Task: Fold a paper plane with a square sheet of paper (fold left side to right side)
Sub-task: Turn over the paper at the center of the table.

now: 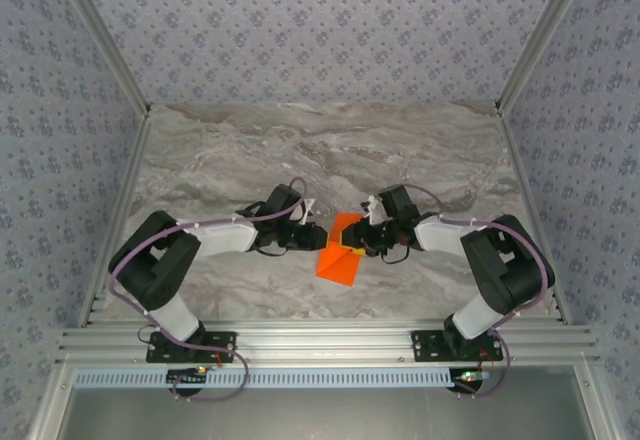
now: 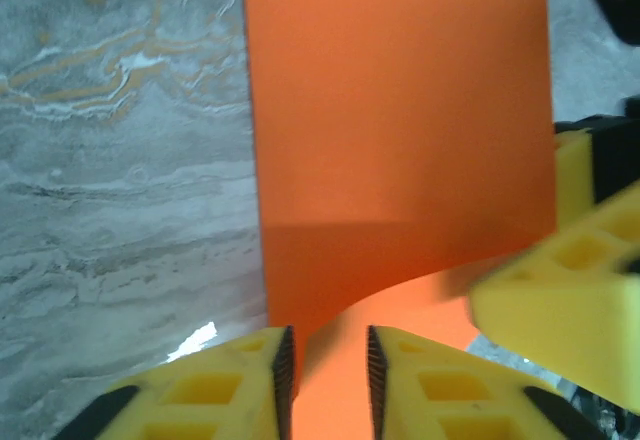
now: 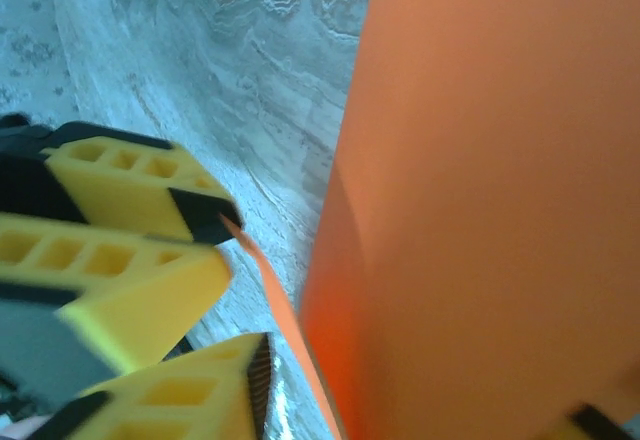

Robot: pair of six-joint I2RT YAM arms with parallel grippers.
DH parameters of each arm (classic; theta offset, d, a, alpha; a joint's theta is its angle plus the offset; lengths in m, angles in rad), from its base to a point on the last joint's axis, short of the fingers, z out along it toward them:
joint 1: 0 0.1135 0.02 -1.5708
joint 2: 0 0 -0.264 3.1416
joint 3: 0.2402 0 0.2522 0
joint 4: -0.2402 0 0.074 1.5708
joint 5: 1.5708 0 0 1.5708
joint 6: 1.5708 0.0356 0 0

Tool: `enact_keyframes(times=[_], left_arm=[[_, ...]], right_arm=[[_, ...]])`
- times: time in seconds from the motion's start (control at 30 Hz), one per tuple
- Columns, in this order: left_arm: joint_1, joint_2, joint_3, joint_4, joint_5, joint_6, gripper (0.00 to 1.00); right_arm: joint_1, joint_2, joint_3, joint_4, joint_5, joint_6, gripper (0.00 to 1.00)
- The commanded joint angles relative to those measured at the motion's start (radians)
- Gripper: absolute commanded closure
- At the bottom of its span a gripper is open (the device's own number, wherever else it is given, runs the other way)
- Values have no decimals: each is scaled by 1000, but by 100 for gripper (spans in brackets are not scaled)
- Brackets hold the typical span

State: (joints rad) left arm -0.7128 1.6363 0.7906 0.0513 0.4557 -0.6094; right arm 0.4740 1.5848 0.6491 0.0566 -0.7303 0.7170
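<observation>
Top external view has the bench (image 1: pixel 300 150) carrying the orange paper (image 1: pixel 338 263) near its middle front. The paper's far part lies flat and its near part is raised where my two end effectors meet over it.

Left wrist view shows the paper curling up off the bench and running between the jaws of my left end effector (image 2: pixel 330 360). Those jaws stand apart, with a gap on either side of the thin paper, so nothing is pinched there.

My right end effector (image 1: pixel 365 242) sits at the paper's right side, just beside the left one. In the right wrist view the lifted paper covers the space between its jaws, but they stand apart and are not clamped on it.

I judge the left-to-right fold to be in hand, with the flap up but no crease pressed yet. The next move calls for one firm hold on the flap. I then carry it across until edge meets edge and flatten along the fold without dragging the lower layer.
</observation>
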Motion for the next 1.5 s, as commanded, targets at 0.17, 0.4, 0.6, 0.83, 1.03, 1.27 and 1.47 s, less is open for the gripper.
enact_keyframes(times=[0.17, 0.4, 0.6, 0.83, 1.03, 1.27, 1.47], left_arm=[[85, -214, -36, -18, -12, -18, 42], [203, -378, -69, 73, 81, -124, 12], [282, -395, -50, 334, 265, -298, 6], [250, -385, 49, 539, 353, -387, 6], [170, -364, 114, 602, 359, -373, 8], [124, -341, 136, 654, 368, -377, 19], [119, -362, 117, 684, 364, -370, 46]], right_arm=[[-40, -38, 29, -3, -37, -62, 96], [-171, -210, 90, -40, -112, -180, 99], [-250, -334, 191, -8, -231, -180, 98], [-229, -367, 362, 7, -298, -150, 97], [-158, -367, 457, 24, -314, -119, 96], [-87, -366, 497, 52, -318, -96, 95], [-75, -364, 491, 60, -311, -60, 94]])
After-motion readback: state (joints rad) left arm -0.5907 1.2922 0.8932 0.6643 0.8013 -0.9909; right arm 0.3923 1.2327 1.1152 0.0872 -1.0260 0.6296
